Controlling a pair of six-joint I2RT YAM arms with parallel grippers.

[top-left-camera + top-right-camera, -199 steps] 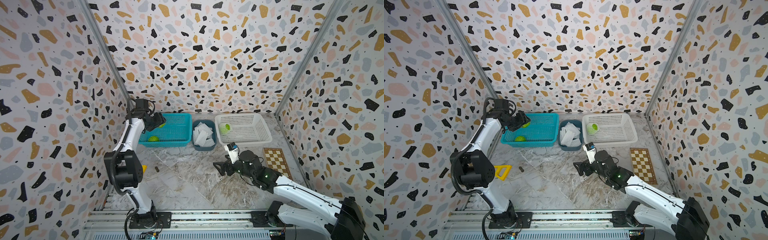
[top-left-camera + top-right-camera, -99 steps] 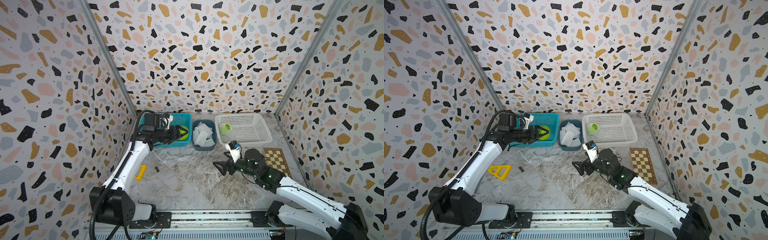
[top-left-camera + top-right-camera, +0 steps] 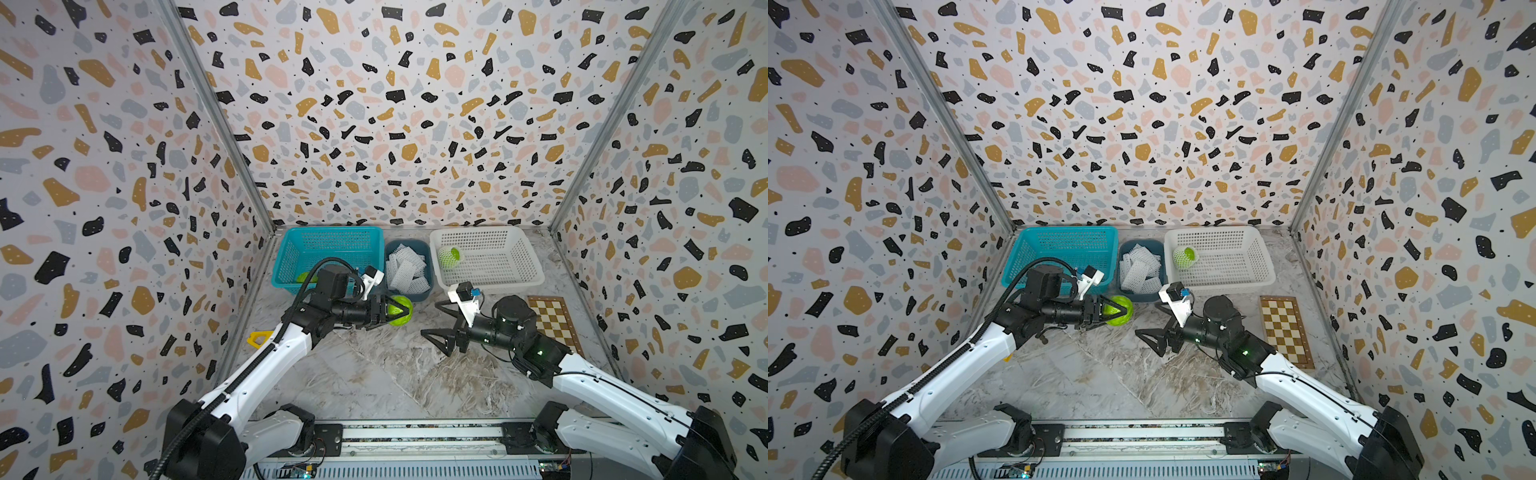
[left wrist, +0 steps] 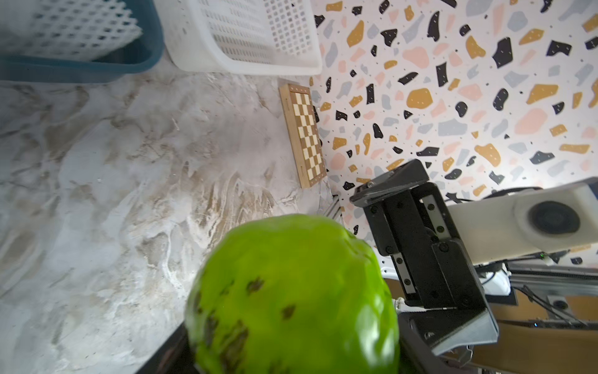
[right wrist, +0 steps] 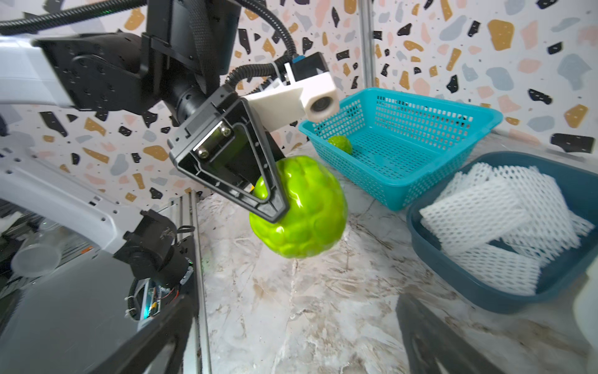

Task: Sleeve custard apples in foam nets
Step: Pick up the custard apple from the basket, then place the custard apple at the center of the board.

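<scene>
1 wrapped custard apple (image 3: pixel 449 257) is seen in the white basket (image 3: pixel 498 262), a 2nd custard apple (image 3: pixel 406 314) is pinched by the left end effector (image 3: pixel 395 311) in the air over the desk (image 3: pixel 374 374), near the blue bin (image 3: pixel 429 270) of foam nets (image 3: pixel 405 268), and a 3rd custard apple (image 5: pixel 339 144) is left bare in the teal basket (image 5: pixel 420 129), so 2 are judged still undone. The right end effector (image 3: pixel 434 343) is spread and empty (no net is held). The wrapped fruit is shown only in the top views, while the bare one, half hidden there, is shown clearly in the right wrist view.
</scene>
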